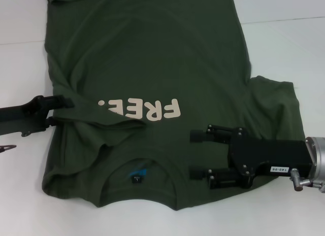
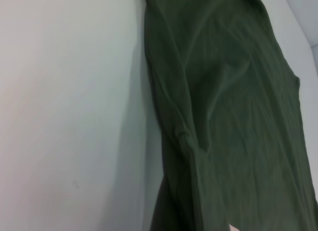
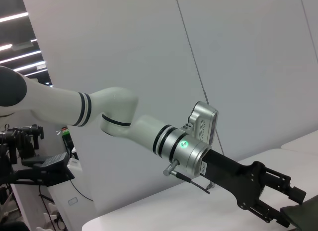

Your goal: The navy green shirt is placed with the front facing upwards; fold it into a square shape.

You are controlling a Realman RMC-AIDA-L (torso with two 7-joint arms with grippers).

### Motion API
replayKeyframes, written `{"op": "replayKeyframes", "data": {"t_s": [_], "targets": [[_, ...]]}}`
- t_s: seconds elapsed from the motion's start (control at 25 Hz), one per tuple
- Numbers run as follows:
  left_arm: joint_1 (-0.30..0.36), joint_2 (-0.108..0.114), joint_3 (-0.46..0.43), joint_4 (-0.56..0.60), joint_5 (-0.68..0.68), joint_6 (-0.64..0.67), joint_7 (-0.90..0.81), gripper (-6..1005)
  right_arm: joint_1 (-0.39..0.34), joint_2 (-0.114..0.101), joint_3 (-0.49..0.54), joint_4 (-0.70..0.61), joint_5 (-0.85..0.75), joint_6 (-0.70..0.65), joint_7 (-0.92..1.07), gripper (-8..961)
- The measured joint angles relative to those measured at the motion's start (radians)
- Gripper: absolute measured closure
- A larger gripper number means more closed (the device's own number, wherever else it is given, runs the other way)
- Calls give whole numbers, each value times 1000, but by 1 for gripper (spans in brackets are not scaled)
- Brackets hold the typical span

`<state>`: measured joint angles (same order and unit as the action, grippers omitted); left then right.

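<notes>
A big dark green cotton T-shirt (image 1: 152, 58) with short sleeves is being shown lying flat on a white desk (image 1: 284, 38), front side up. Cream letters spelling "FREE!" (image 1: 139, 109) are being shown upside down across its chest. The round ribbed collar (image 1: 139, 167) is lying at the near end of the shirt, and a small blue and black label (image 1: 137, 175) is being seen inside it.

The black left tool (image 1: 60, 106) is being held at the left edge of the shirt, level with the letters. The green cloth there is about to be pinched by it and is bunched into a fold that runs toward the chest print. In the left wrist view only the edge of the shirt (image 2: 223, 116) is being shown against the white desk (image 2: 69, 112).

The black right tool (image 1: 203, 154) is being held over the shirt near the right side of the collar. Its two fingers are being kept spread apart, and nothing is being held between them. The right sleeve (image 1: 274, 104) is lying flat just behind it.
</notes>
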<state>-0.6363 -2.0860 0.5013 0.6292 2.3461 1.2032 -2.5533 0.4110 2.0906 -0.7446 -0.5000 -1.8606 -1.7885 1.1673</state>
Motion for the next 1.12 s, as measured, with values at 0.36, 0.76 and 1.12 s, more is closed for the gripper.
{"op": "replayKeyframes", "data": {"t_s": [0.36, 0.76, 1.12], "targets": [[-2, 3, -3, -4, -1, -2, 26, 470, -1, 0, 1, 0, 0, 0, 0, 58], [-11, 8, 9, -14, 7, 13, 20, 810, -1, 0, 1, 0, 0, -1, 0, 58], [-34, 4, 9, -14, -82, 53, 39, 971, -2, 0, -4, 0, 0, -1, 0, 58]]}}
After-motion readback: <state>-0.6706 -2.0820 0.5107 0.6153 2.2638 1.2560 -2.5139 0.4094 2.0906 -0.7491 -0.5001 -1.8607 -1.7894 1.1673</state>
